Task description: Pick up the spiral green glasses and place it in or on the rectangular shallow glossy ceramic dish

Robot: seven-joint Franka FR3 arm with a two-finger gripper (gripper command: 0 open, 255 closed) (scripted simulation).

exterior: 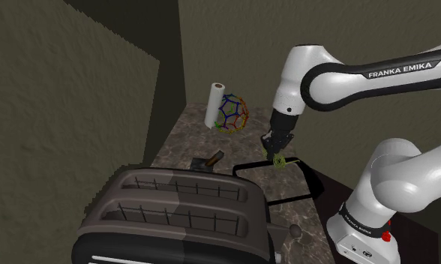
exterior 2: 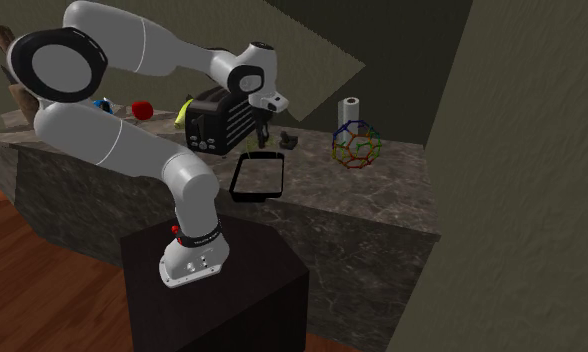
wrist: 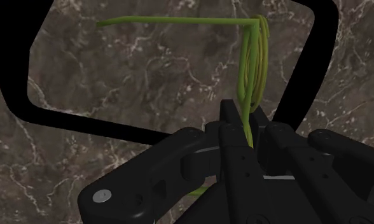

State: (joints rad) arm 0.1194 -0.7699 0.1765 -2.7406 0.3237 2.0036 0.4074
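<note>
Pincer [wrist: 246,122] is clamped on the green spiral glasses [wrist: 256,57], gripping at a lens edge, with one temple arm sticking out sideways. The glasses hang in the air over the black-rimmed rectangular dish [wrist: 11,60], close to one rim. The dish sits on a marble desk [exterior: 181,135], with a toaster [exterior: 174,217] to the shoulder view's left. A paper roll [exterior: 215,105] and a wire ball [exterior: 232,112] stand farther back.

Marbled counter [exterior: 183,139] bears toaster [exterior: 181,214], black-rimmed dish [wrist: 77,119], paper roll [exterior: 214,106] and wire ball [exterior: 232,113].
</note>
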